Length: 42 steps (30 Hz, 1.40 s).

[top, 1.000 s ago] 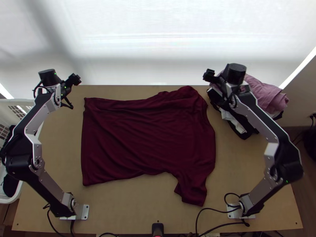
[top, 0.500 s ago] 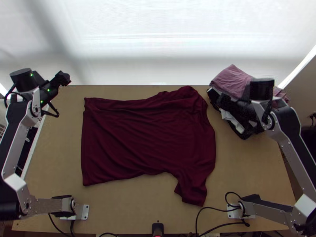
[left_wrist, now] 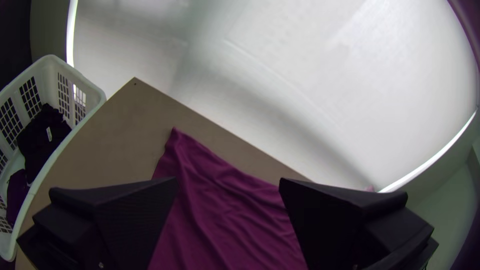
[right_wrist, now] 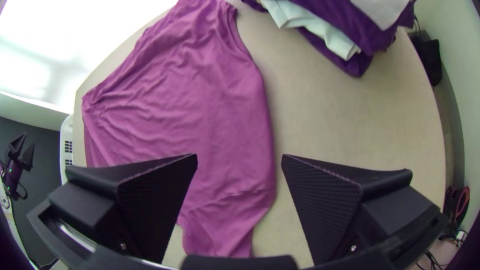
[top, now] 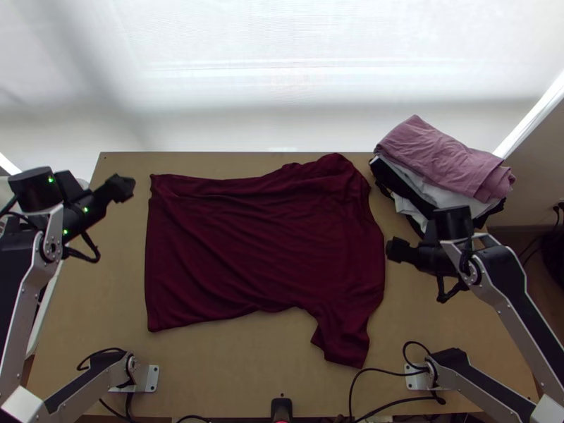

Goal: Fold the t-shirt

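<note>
Shirt (top: 264, 243) lies spread and rumpled mid-table, one sleeve (top: 343, 342) sticking out toward the near edge. Left gripper (left_wrist: 228, 181) is off its hem end, right gripper (right_wrist: 239, 157) beside its shoulder end, both empty with jaws wide apart. Folding seems at its start; the next move likely wants a pinch at each end of one long side. Top view gives the whole outline; left wrist view adds dark clothes (left_wrist: 44, 135) inside the basket (left_wrist: 92, 90).
</note>
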Motion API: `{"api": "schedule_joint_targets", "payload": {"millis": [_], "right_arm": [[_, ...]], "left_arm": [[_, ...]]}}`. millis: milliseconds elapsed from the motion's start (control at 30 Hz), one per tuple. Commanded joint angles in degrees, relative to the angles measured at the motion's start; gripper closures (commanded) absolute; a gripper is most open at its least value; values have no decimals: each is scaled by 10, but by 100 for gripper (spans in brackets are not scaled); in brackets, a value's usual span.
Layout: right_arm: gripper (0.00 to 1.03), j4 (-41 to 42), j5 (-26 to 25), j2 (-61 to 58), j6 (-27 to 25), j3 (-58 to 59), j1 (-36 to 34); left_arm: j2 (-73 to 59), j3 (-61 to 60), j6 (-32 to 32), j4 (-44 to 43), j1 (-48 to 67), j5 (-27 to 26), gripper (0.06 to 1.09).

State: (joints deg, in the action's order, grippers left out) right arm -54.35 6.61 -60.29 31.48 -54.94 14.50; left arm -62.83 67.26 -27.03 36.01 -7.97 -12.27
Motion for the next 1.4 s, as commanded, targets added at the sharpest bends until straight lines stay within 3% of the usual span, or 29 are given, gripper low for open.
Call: {"api": "schedule_joint_targets", "payload": {"millis": [0, 400, 533, 1033, 1133, 1367], "right_arm": [[27, -9, 35, 13, 2, 53, 4], [27, 19, 49, -4, -16, 164, 9], [48, 60, 49, -11, -21, 176, 11], [48, 92, 49, -97, -60, 203, 23], [58, 101, 49, -102, -67, 205, 25], [59, 116, 49, -105, -69, 204, 26]], "left_arm": [[18, -47, 33, 42, -3, 1, 10], [68, -104, 53, 78, -7, 1, 10], [68, -101, 53, 78, -8, 1, 10], [68, -92, 68, 88, -16, 2, 10], [66, -88, 71, 89, -21, 1, 10], [65, -86, 72, 91, -22, 2, 10]]}}
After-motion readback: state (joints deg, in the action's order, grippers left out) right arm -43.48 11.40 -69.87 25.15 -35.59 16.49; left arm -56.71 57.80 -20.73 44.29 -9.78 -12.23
